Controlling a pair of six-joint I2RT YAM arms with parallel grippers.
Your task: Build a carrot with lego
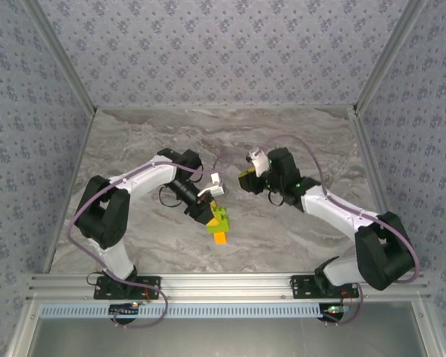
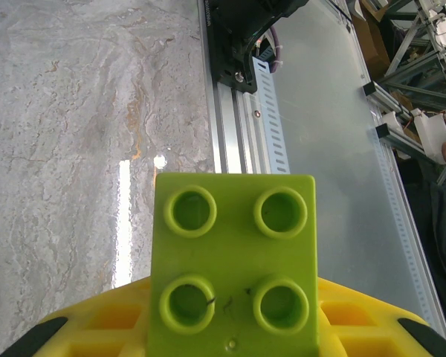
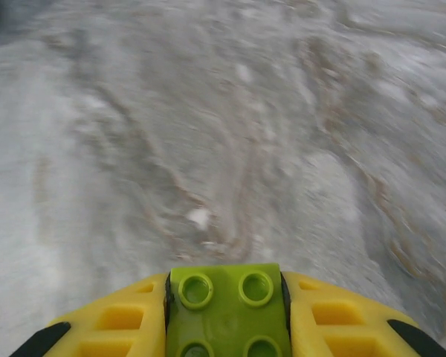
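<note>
My left gripper (image 1: 207, 210) is shut on the carrot build, a stack of lime-green lego (image 1: 222, 219) with an orange brick (image 1: 220, 238) at its lower tip, held above the table's near middle. In the left wrist view a lime-green brick (image 2: 234, 260) with four round studs sits between the yellow fingers (image 2: 97, 327). My right gripper (image 1: 244, 181) hangs a short way up and to the right of the build, apart from it. It is shut on a single lime-green brick (image 3: 227, 309), pinched between its yellow fingers (image 3: 334, 316).
The marble table (image 1: 223, 134) lies under both arms. An aluminium rail (image 1: 223, 286) runs along the near edge and appears again as the rail (image 2: 241, 141) below the held build. Patterned walls (image 1: 208, 52) close in the back and sides.
</note>
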